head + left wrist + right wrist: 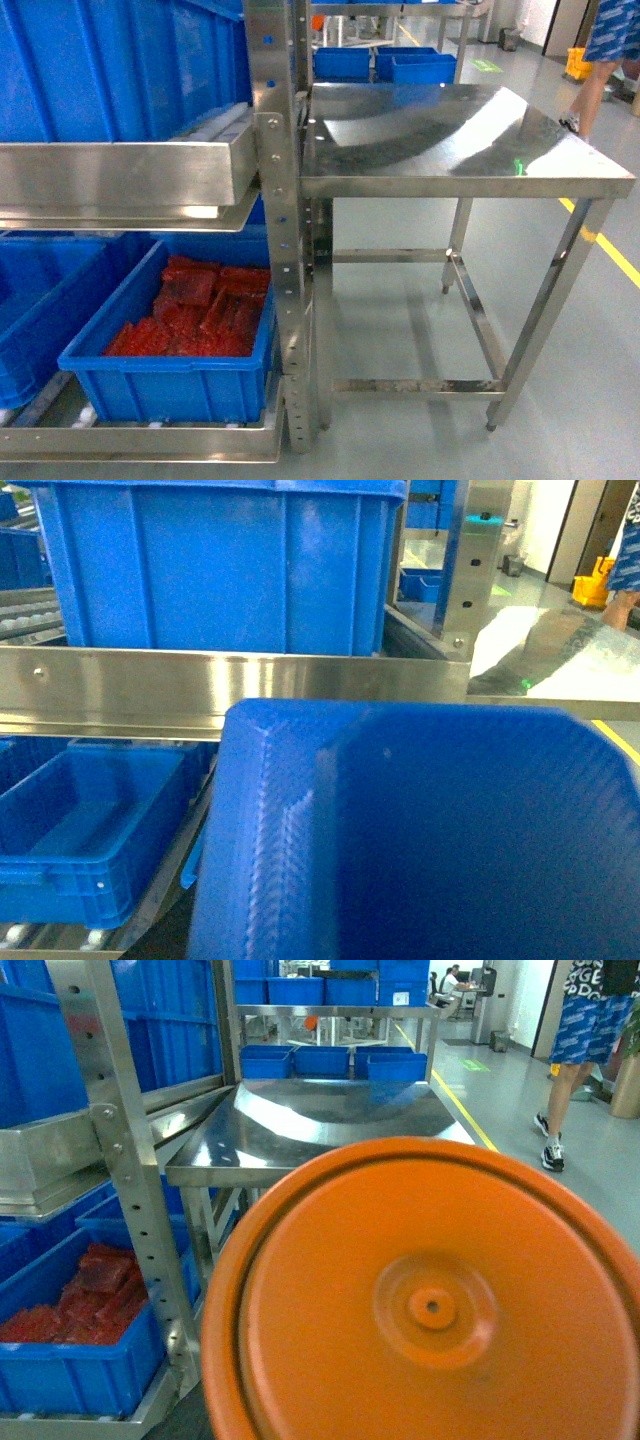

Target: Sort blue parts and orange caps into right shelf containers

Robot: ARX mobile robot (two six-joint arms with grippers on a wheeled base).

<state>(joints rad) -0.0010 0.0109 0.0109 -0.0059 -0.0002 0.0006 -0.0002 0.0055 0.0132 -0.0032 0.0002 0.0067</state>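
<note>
Step in hand: carrying, as I judge it. Each wrist view is filled by one item close to the lens: a blue part (420, 830) on the left, an orange cap (430, 1305) on the right. Neither has reached a container.
Left fingers: not visible. The blue part sits right under the camera, which suggests it is held, but I cannot tell.
Right fingers: likewise hidden behind the orange cap; grip cannot be told.
Head view: neither arm shows in it.
Shelf: a steel rack (275, 200) stands at the left, with a large blue crate (120, 70) on its upper level and, below, a crate (165, 385) at the rack's right front corner holding red pieces (200, 315).
Empty crate: the left wrist view shows a bare lower crate (90, 830) at the left.
Desk: the steel desk (450, 140) stands just right of the rack, nothing on it.
Next move: pick the proper crate for each colour, bring the item over its rim, then release.
Risk: the rack's upper ledge overhangs the lower crates, so the approach needs to come in low and from the front.
</note>
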